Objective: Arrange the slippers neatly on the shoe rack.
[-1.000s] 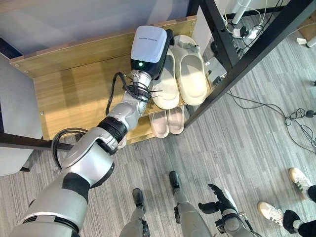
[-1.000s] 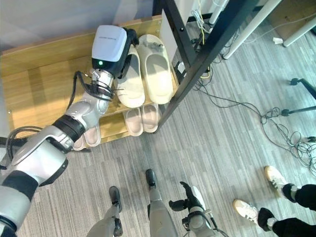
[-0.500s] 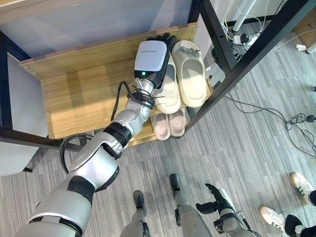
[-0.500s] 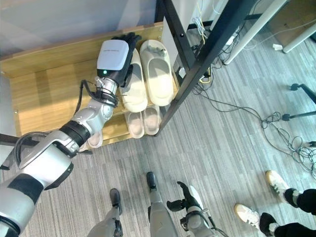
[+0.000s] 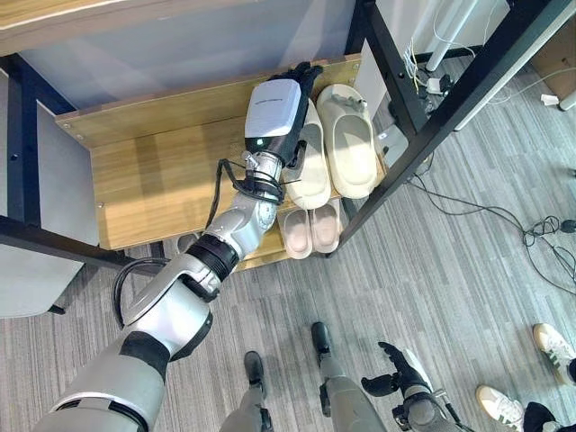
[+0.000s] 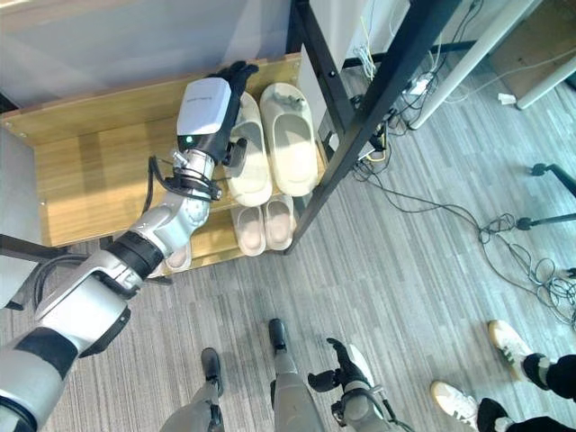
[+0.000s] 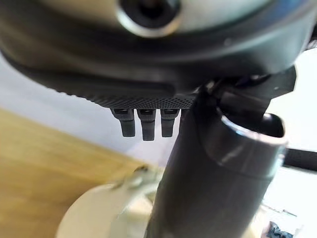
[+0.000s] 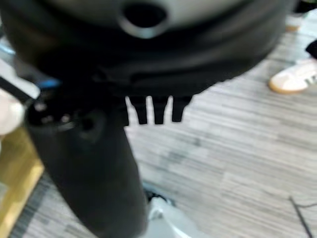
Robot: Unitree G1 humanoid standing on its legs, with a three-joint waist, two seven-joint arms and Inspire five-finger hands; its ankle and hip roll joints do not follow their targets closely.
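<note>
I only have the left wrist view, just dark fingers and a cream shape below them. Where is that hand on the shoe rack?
Observer: The left hand is stretched over the left one of the cream slippers on the upper shelf, fingers straight toward the shelf's back edge.
Operator: Is the pair side by side?
Observer: Yes, both lie parallel at the shelf's right end, toes toward the back.
Operator: Anything on the shelf below?
Observer: A smaller pair of pink slippers sits directly beneath them.
Operator: And the other hand?
Observer: The right hand hangs low over the floor, fingers relaxed, holding nothing.
</note>
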